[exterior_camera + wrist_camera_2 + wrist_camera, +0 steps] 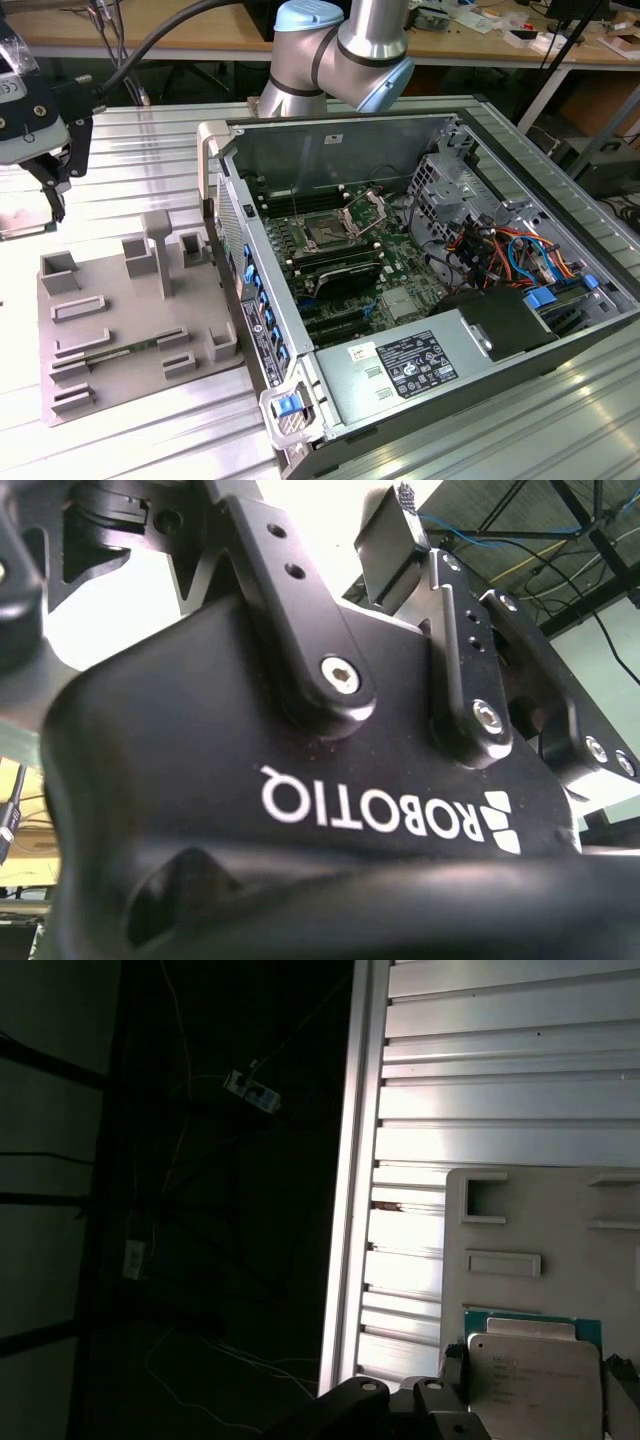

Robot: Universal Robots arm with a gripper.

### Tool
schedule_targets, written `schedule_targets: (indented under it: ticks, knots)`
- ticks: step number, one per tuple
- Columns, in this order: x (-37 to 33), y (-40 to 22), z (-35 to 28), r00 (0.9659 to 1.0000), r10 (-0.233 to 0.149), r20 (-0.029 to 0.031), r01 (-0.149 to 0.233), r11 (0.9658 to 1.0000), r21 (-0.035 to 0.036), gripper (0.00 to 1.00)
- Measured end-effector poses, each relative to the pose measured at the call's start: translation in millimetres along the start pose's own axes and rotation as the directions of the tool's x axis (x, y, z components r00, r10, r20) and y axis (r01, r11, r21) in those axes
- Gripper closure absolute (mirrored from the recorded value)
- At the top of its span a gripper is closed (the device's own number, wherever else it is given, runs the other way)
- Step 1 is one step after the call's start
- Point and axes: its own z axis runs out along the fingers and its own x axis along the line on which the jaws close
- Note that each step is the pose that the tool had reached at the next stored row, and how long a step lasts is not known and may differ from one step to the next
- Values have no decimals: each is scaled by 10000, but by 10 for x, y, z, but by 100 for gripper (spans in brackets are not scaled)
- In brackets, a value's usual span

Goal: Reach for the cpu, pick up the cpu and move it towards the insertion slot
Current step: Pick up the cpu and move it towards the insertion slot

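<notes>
In the first wrist view the cpu [530, 1375], a flat square chip with a silver top and a green rim, sits between the two dark fingers of my gripper [538, 1408], which is shut on its sides. It hangs above the grey tray [520, 1210]. In the exterior view my gripper [55, 205] is at the far left, above the table beyond the grey tray [120, 330]. The insertion slot [325, 233], a dark square socket with its steel bracket raised, lies on the green board inside the open computer case, well off toward the exterior view's right.
The case's raised side wall [235, 230] stands between the tray and the board. A grey power-supply box [410, 365] and a bundle of cables [500, 250] fill the case's near and right parts. The tray carries an upright post [160, 250]. The arm [340, 50] reaches over from the back.
</notes>
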Motion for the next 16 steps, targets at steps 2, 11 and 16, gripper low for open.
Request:
schedule_targets:
  ticks: [2,11,16]
  knots:
    - [0,0,-6,10000,0,0,0,10000,0,45]
    - [0,1,-34,10000,0,-1,0,10000,0,45]
    - [0,2,-50,10000,0,0,0,10000,0,45]
